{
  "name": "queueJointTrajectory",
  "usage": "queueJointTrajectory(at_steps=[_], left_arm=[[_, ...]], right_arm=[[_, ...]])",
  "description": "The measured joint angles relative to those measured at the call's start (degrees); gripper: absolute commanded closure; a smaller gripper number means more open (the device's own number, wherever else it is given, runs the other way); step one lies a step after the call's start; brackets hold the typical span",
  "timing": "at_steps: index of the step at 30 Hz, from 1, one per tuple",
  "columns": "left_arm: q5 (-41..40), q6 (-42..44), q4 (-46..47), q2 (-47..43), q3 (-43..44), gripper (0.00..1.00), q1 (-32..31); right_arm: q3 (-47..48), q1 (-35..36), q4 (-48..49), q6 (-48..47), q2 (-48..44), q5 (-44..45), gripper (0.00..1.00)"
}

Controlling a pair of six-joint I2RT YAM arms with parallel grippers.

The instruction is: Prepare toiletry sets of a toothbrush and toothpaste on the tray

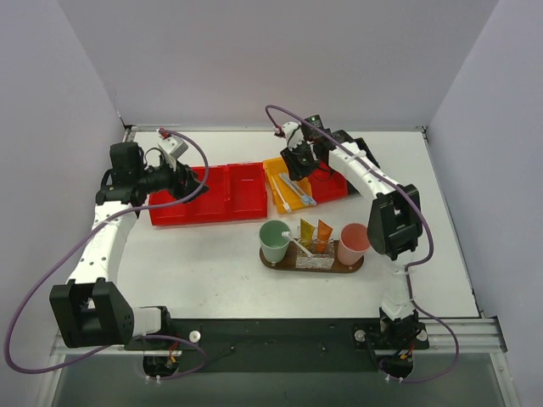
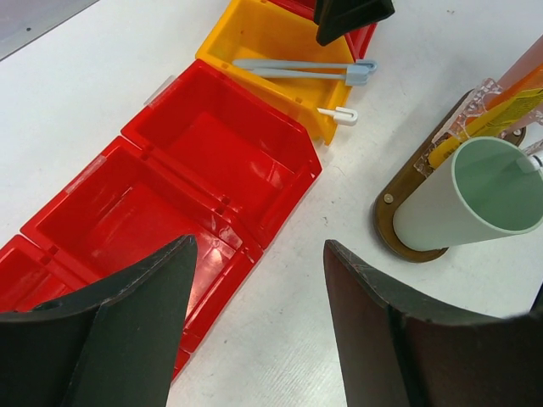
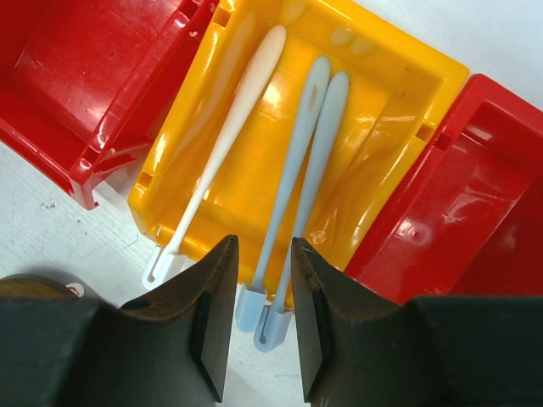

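Three toothbrushes lie in the yellow bin [image 3: 386, 127]: a white one [image 3: 225, 144] and two pale blue ones [image 3: 299, 153] side by side, their heads over the near rim. My right gripper [image 3: 263, 243] hovers open just above them, its jaws narrowly astride the two blue brush ends and gripping nothing. The dark brown tray [image 1: 280, 263] carries a green cup [image 1: 274, 240], a pink cup [image 1: 353, 243] and, between them, yellow and orange toothpaste tubes [image 1: 316, 231] upright in a clear holder. Over the red bins my left gripper [image 2: 260, 244] is wide open and holds nothing.
A row of red bins [image 1: 208, 193] runs left of the yellow bin [image 1: 280, 174], and another red bin [image 1: 335, 186] sits to its right. Grey walls close in the table on three sides. The green cup [image 2: 475, 199] stands well away from my left gripper.
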Motion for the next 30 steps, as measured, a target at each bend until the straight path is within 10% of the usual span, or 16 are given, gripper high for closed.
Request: queueJointTrajectory(at_steps=[30], left_arm=[[-5.31, -0.26, 0.09, 0.79, 0.00, 0.28, 0.00]], right_arm=[[0.42, 1.68, -2.75, 7.34, 7.54, -3.06, 0.73]])
